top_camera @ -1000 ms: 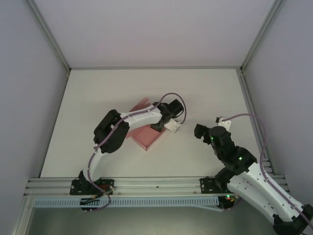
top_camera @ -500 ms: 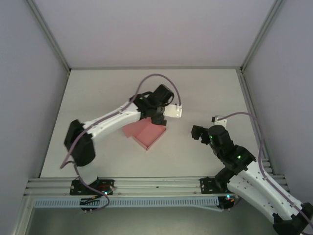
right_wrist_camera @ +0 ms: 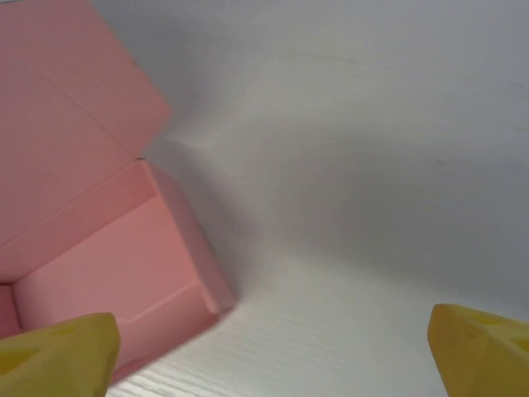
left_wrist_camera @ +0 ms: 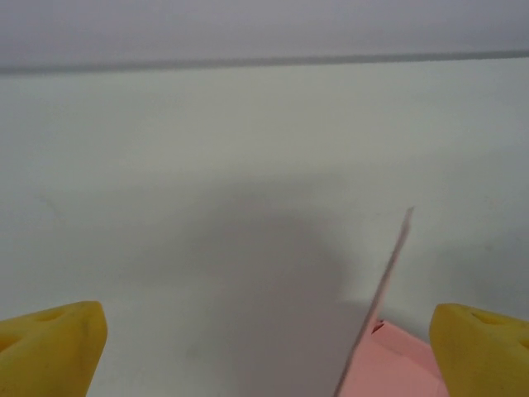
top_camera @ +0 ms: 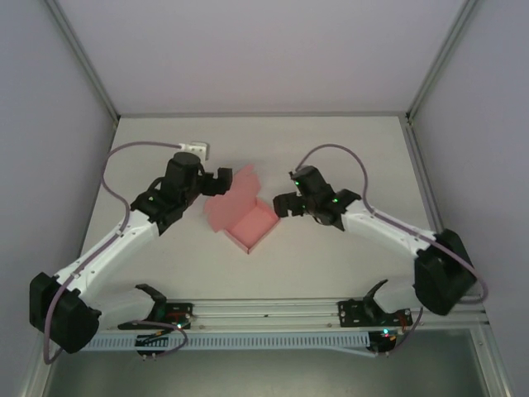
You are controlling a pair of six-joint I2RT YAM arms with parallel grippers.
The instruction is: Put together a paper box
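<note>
Since 0.5 s ago: left gripper [top_camera: 221,182] pulled off the paper box [top_camera: 250,225] to its left, and right gripper [top_camera: 279,204] came in at its right corner. Both have fingers spread wide and hold nothing. They flank the open box mid-table [top_camera: 347,149], probably to fold its raised lid flap [top_camera: 241,184].

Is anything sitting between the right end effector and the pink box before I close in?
Nothing visible does. The right end effector is open just beside the right corner of the paper box, with bare table between them.
</note>
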